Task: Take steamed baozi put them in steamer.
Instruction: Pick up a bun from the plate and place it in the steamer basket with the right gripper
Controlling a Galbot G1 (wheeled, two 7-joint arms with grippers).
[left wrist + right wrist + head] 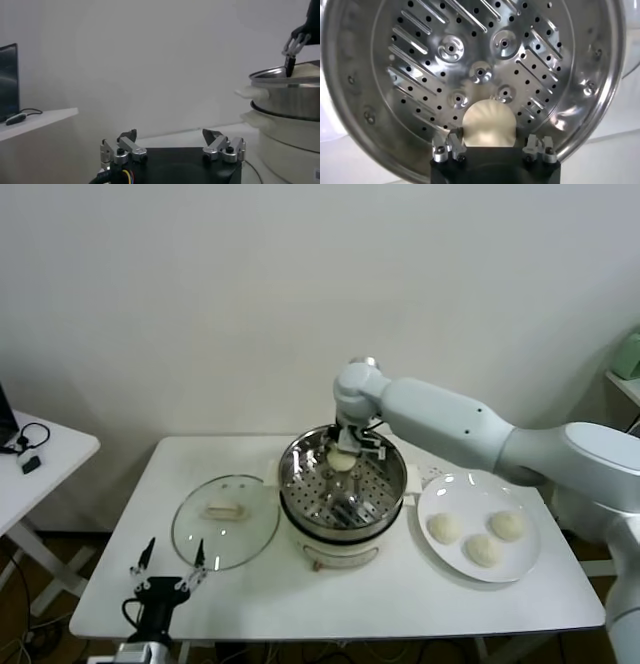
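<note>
White table: right claw (492, 148) inside steamer (385, 95), fingers spread beside baozi (488, 125).

Bright, even indoor light — glare on the steamer (560, 75) steel.

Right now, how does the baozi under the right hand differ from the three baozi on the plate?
The baozi under the right hand sits inside the steel steamer, on its perforated floor near the far wall; the three baozi on the plate lie on the flat white plate beside it. The first has the right hand directly over it; the three have no hand near. All are round, cream-white and domed.
</note>
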